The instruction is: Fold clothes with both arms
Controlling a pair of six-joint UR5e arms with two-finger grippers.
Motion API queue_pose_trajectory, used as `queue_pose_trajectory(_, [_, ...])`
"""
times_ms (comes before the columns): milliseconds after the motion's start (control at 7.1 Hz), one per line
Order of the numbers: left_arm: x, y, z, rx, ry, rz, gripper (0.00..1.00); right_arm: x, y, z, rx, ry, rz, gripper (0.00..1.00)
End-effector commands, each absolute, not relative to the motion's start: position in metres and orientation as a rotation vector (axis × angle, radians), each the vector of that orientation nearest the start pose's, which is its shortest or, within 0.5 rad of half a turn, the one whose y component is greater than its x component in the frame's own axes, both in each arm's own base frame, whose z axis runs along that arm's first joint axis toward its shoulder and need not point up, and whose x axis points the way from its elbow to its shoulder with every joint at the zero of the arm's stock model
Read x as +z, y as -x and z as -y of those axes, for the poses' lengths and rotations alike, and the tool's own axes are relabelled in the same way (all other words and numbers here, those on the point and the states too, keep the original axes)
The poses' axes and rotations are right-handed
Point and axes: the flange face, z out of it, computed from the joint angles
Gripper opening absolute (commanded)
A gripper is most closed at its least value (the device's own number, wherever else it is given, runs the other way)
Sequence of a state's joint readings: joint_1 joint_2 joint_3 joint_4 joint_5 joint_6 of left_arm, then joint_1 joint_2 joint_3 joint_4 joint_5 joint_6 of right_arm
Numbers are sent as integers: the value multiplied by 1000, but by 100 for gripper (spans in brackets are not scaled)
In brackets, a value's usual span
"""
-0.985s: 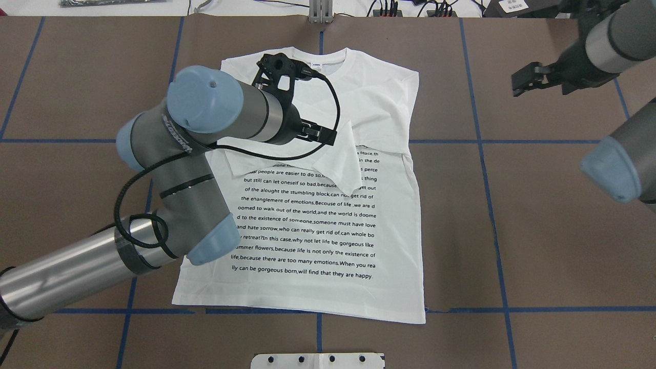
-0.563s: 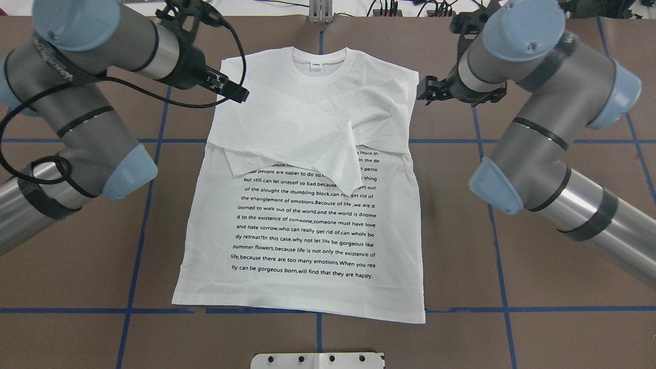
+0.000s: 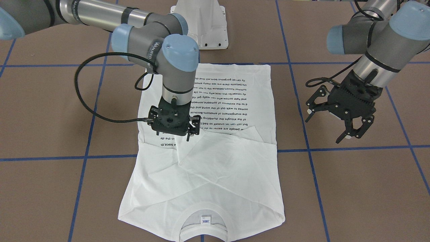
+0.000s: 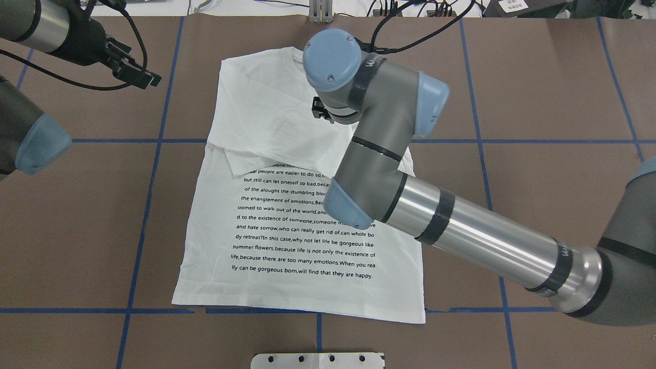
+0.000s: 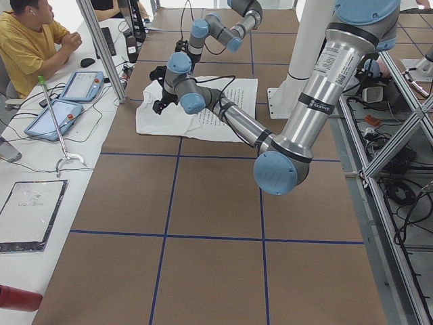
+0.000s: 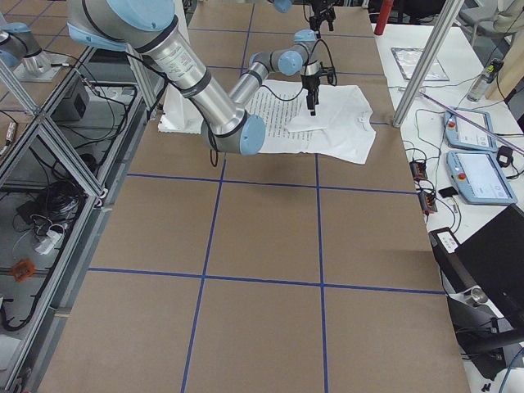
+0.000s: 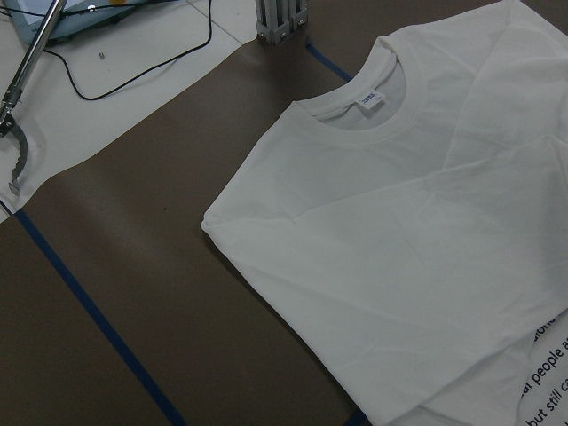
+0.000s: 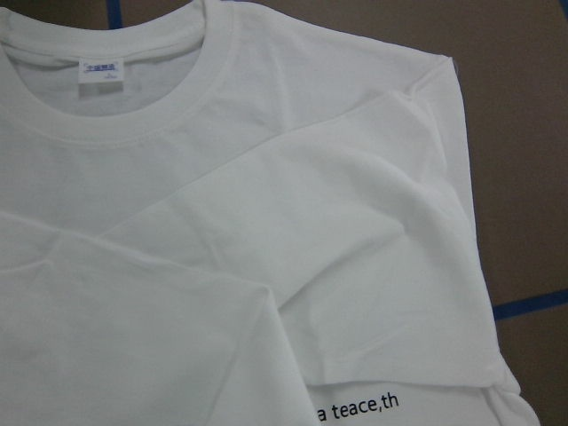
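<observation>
Shirt flat at mid-desk, print up, collar toward the far edge, hem toward the robot's edge, both sleeves folded across the chest. Right gripper pointed straight down over the crossed sleeves, by the top lines of print; jaws wide open, not touching the cloth. Left gripper spread wide, holding nothing, above bare desk toward the far left corner, apart from the shirt.
</observation>
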State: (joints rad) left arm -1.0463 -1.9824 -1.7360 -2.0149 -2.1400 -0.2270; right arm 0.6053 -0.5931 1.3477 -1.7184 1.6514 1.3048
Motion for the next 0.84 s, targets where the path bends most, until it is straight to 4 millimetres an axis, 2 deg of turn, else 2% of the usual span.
queue_pose_trajectory(0, [302,-237,573,554,-738,-856,100,138,629,529,338,-178,529,97])
queue_pose_trajectory(141, [303,-236,573,549,-738,-855,100,140,646,513,328,-191,518,88])
queue_pose_trajectory(282, [303,-236,573,549,-738,-855,100,136,662,505,321,-198,504,81])
queue_pose_trajectory(422, [302,-237,572,551,-739,-856,100,137,671,502,315,-200,490,65])
queue_pose_trajectory(563, [302,-237,572,551,-740,-857,100,141,674,503,303,-215,474,56])
queue_pose_trajectory(704, [302,-237,572,550,-740,-857,100,154,681,504,281,-229,437,55])
